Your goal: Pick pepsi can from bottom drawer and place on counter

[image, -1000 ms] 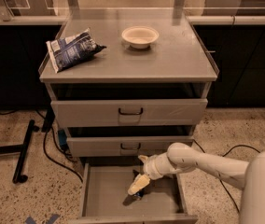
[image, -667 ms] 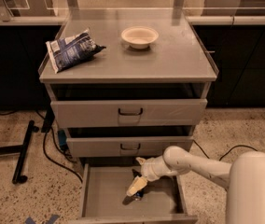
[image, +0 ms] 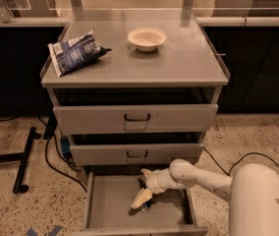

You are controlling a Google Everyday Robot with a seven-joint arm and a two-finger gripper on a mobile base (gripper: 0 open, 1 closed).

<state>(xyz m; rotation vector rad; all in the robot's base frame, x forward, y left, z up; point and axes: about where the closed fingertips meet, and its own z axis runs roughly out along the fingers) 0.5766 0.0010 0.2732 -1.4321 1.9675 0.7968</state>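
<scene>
The bottom drawer (image: 110, 208) is pulled open, showing its plain grey floor. My gripper (image: 141, 198) reaches down into it from the right on a white arm (image: 198, 178). Just under the gripper's tip lies a small dark object, the pepsi can (image: 145, 208), mostly hidden by the gripper. The gripper is at the can, touching or nearly touching it. The counter (image: 179, 63) is the flat grey top of the cabinet, above the drawers.
A blue-and-white chip bag (image: 73, 51) lies on the counter's left side and a white bowl (image: 147, 37) stands at its back middle. Two upper drawers with black handles (image: 137, 117) are slightly ajar. Cables and a black stand (image: 24, 159) are on the floor to the left.
My gripper has sunk slightly lower and to the left inside the bottom drawer, closer onto the can. Nothing else has moved.
</scene>
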